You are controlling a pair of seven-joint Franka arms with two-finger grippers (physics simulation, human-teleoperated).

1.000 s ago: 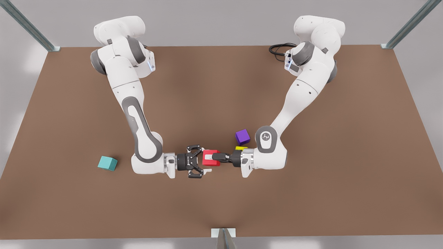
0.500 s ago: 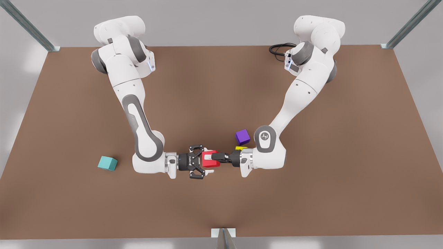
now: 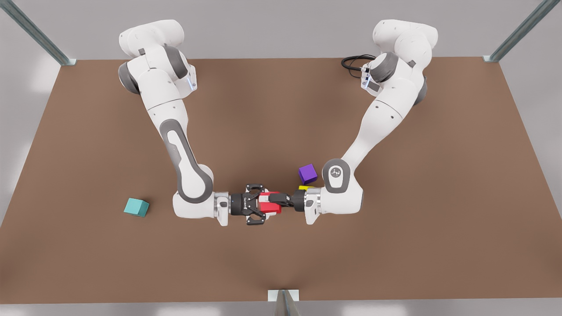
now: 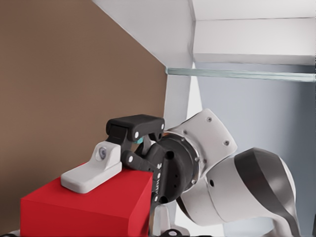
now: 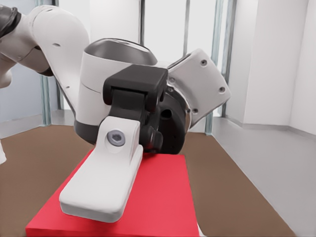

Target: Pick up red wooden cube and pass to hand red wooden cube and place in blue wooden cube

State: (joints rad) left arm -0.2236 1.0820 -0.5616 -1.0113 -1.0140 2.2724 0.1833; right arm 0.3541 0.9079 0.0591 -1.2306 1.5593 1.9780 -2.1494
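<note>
since a second ago we see the right gripper move in from the front view's left and pinch the red cube. the left gripper pinches it from the other side, above the table, well apart from the teal cube.

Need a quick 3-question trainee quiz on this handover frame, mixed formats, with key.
1. True or false: the red wooden cube rests on the table.
2. Which tool reaches in from the front view's right? A) left tool B) right tool
3. Fill in: the blue wooden cube sits on the table toward the front view's ____, apart from both tools.

Key:
1. False. It is held in the air between the two tools, and both have fingers on it.
2. A.
3. Left.
</note>
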